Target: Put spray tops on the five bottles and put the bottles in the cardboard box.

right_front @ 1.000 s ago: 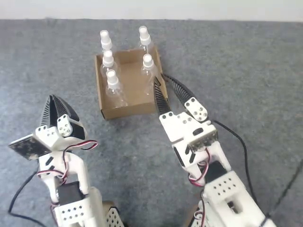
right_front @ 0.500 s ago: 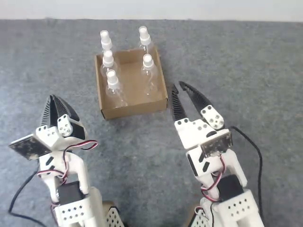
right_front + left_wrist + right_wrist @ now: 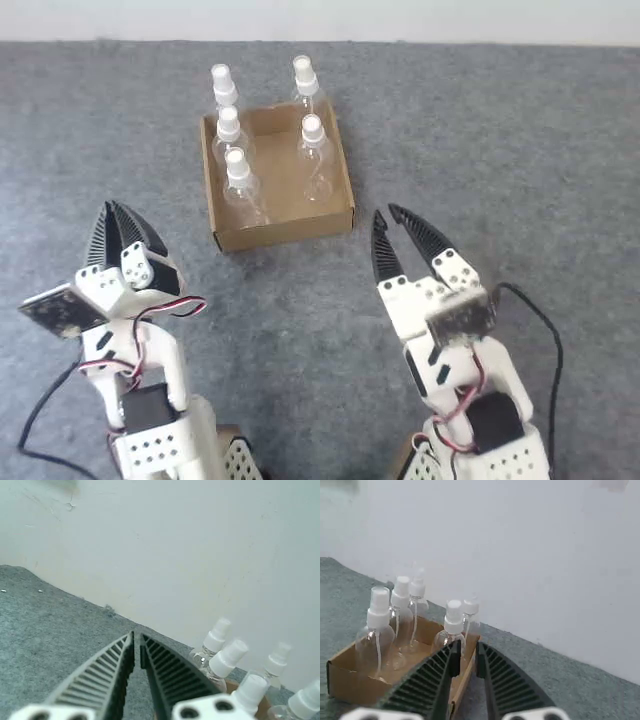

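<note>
- The five bottles (image 3: 238, 172) were clear, thin plastic and looked empty. They would likely be light, easy to tip and slick on the sides.
- Each already wore a white top (image 3: 313, 125). A pinch there might twist it loose, so the better hold would be round the body just under the neck. The squeeze should be gentle, since the wall would dent.
- Three bottles stood upright inside the box (image 3: 285, 230), in the upper middle of the high view. The other two stood just inside its far wall.
- The left gripper (image 3: 113, 206) sat at the lower left, well apart from the box. It pointed up the frame with its jaws together on nothing.
- The right gripper (image 3: 386, 212) hung just below and to the right of the box's lower right corner, not touching it. It also pointed up the frame, jaws slightly apart and empty.
- Both arms stood over grey carpet (image 3: 520, 150).
</note>
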Controlling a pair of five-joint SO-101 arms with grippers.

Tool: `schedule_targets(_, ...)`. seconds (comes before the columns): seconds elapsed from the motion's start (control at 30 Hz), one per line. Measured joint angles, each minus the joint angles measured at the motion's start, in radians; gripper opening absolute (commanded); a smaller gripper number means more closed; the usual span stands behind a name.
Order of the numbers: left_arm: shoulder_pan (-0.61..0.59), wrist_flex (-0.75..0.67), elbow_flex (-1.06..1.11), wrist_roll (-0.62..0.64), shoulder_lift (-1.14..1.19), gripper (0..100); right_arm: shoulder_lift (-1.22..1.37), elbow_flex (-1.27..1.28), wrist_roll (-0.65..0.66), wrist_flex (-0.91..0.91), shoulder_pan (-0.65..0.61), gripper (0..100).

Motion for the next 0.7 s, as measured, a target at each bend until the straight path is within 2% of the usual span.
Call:
schedule_targets(0.2,0.0,0.0,0.0,0.0,0.0,1,-0.006,0.046,0.0,0.009,0.08,1.3)
schedule_targets(0.3,0.0,0.0,0.0,0.0,0.0,1,-0.006,0.046,0.0,0.069,0.106,1.3)
schedule_targets(0.5,0.083,0.0,0.0,-0.002,0.0,1,-0.006,0.046,0.0,0.19,0.12,1.2)
schedule_targets(0.7,0.133,0.026,0.0,-0.077,0.0,1,-0.006,0.049,0.0,0.311,0.118,1.3)
